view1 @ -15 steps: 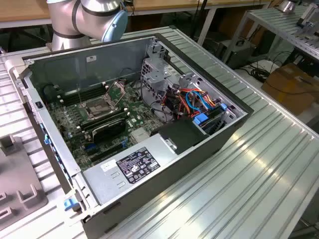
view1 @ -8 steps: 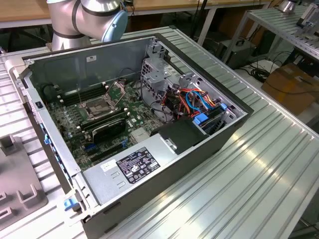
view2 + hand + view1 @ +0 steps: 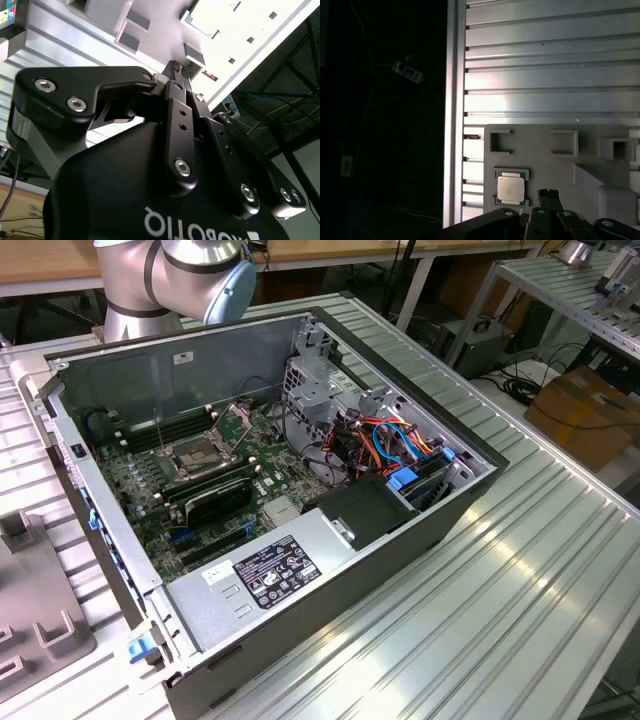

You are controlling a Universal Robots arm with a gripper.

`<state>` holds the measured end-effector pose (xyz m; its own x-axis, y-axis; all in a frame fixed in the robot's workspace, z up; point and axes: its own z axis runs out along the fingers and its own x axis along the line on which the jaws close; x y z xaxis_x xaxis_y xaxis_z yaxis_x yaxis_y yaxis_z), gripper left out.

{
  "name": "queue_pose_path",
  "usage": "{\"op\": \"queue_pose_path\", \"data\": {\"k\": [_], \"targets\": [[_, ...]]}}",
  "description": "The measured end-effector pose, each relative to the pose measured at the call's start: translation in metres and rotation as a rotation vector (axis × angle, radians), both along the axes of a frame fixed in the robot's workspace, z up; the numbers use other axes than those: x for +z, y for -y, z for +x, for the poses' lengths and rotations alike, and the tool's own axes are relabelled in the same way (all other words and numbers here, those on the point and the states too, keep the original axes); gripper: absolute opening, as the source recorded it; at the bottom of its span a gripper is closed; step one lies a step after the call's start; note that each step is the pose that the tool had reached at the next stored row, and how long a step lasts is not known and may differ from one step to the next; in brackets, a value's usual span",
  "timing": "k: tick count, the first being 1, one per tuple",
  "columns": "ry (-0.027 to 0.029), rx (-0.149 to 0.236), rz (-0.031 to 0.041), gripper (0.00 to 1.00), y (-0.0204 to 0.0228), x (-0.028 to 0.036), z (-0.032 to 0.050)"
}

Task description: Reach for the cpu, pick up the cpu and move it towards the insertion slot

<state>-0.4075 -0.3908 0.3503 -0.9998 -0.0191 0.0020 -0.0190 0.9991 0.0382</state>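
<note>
The cpu (image 3: 511, 189), a small pale metallic square, lies flat in a framed recess of a grey fixture plate (image 3: 540, 165) in the first wrist view. My gripper (image 3: 548, 194) hangs well above the fixture and the chip and apart from it. In the second wrist view the gripper (image 3: 177, 67) points at the grey fixture (image 3: 150, 25) with its fingertips (image 3: 173, 65) pressed together and nothing between them, so it is shut. The insertion slot (image 3: 203, 453) sits on the motherboard inside the open computer case in the exterior view, with its metal load plate (image 3: 240, 420) raised.
The open case (image 3: 300, 570) lies on a ribbed metal table (image 3: 520, 570), with a power supply (image 3: 265, 575) at the front and a drive cage with cables (image 3: 390, 445). The grey fixture (image 3: 35, 630) sits at the exterior view's left. The arm (image 3: 180, 270) stands behind the case.
</note>
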Motion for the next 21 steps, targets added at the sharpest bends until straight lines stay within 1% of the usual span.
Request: {"op": "queue_pose_path", "data": {"k": [1,2,5,8,10,11,12,13,16,21], "targets": [[-0.0012,0.0,0.0,0.11,0.0,-0.0002,-0.0014],[-0.0028,0.0,0.0,0.11,0.0002,-0.0008,-0.0045],[-0.0044,0.0,0.0,0.11,0.0007,-0.0023,-0.0112],[-0.0056,0.0,0.0001,0.11,0.0012,-0.0047,-0.0139],[-0.0082,0.0,-0.0001,0.11,0.0019,-0.0068,-0.0141],[-0.0106,0.0,0.0,0.11,0.0031,-0.009,-0.0142],[-0.0159,0.0,-0.0001,0.11,0.0042,-0.0126,-0.0146],[-0.0163,0.0,0.0,0.11,0.0049,-0.015,-0.0159],[-0.0164,0.0,0.0001,0.11,0.0054,-0.0173,-0.0181],[-0.0164,0.0,-0.0001,0.11,0.0056,-0.0176,-0.0183]]}}
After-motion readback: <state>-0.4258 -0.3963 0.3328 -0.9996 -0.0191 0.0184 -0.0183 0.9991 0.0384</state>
